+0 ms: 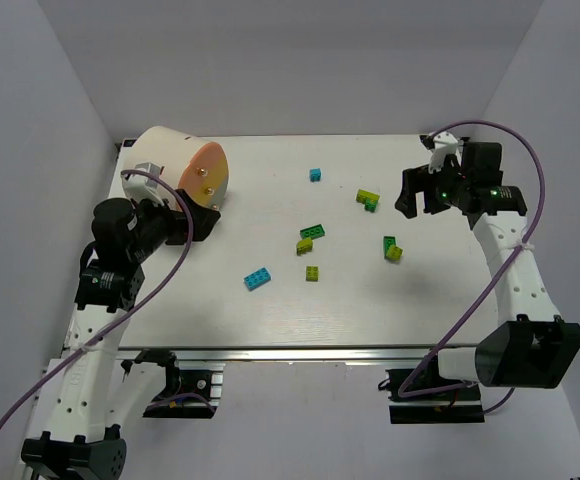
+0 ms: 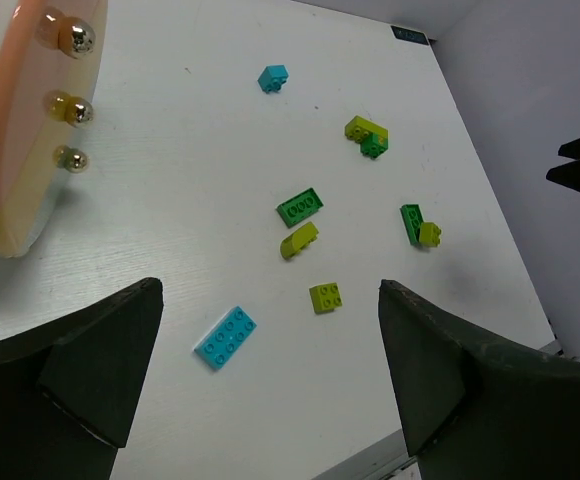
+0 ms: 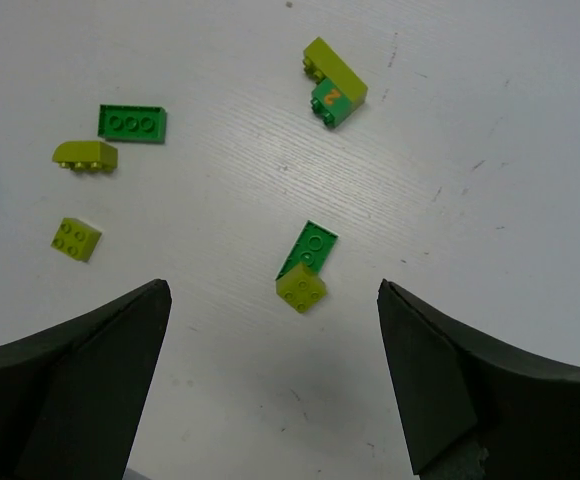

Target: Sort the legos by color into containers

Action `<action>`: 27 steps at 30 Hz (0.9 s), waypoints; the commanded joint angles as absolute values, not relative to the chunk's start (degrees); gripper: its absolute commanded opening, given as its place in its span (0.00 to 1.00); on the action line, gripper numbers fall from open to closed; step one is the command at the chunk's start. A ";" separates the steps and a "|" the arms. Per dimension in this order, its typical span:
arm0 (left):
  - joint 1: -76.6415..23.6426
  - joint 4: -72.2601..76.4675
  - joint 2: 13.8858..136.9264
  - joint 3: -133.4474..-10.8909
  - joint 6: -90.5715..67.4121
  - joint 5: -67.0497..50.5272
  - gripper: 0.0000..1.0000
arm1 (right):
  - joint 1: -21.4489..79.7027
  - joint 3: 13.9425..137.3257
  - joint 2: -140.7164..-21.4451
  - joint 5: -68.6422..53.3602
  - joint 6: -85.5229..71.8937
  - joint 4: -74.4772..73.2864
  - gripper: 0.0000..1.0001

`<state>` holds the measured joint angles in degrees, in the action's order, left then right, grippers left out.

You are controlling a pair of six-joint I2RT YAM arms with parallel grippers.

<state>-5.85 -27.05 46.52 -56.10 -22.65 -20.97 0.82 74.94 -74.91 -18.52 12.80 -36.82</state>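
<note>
The containers show only as the orange knobbed face (image 1: 208,172) (image 2: 20,140) of a cream-white drum (image 1: 165,155) at the table's back left. The legos lie scattered mid-table. A flat cyan brick (image 1: 258,279) (image 2: 225,337) and a yellow-green square (image 1: 312,273) (image 2: 325,296) are nearest. A dark green brick (image 1: 312,232) (image 3: 132,122) and a small cyan one (image 1: 315,175) lie farther back. My left gripper (image 1: 192,225) (image 2: 270,290) hovers open beside the drum. My right gripper (image 1: 418,192) (image 3: 272,288) is open above a green and yellow-green pair (image 1: 393,248) (image 3: 305,268).
Another yellow-green and green pair (image 1: 368,198) (image 3: 332,82) lies near the right gripper. A sloped yellow-green brick (image 1: 304,246) (image 3: 85,155) sits by the dark green one. White walls close in the table (image 1: 270,320) on three sides; a metal rail runs along its near edge.
</note>
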 commanded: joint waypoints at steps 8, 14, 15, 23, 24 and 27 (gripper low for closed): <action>-5.89 -33.83 42.28 -59.24 -23.46 -17.32 0.97 | 4.91 84.62 -84.19 -40.78 39.11 -52.73 0.89; -5.89 -35.24 39.29 -56.43 -27.77 -14.33 0.86 | 14.75 88.24 -90.52 -51.15 37.21 -47.14 0.89; -5.89 -35.85 39.03 -56.16 -28.99 -13.89 0.79 | 15.98 88.33 -91.14 -50.37 34.05 -39.71 0.84; -5.89 -39.64 34.37 -54.76 -34.71 -9.23 0.32 | 28.55 100.98 -109.06 -43.33 -7.24 -17.59 0.61; -5.89 -39.81 33.93 -54.49 -35.59 -8.88 0.34 | 29.61 101.77 -111.33 -42.55 -8.95 -16.45 0.73; -5.89 -40.43 32.35 -53.79 -37.61 -8.26 0.67 | 32.24 106.51 -116.87 -42.45 -17.62 -12.49 0.89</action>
<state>-5.85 -39.03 33.80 -54.50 -34.20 -10.31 30.35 102.15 -113.43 -43.35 -1.98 -20.56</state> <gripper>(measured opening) 0.624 0.865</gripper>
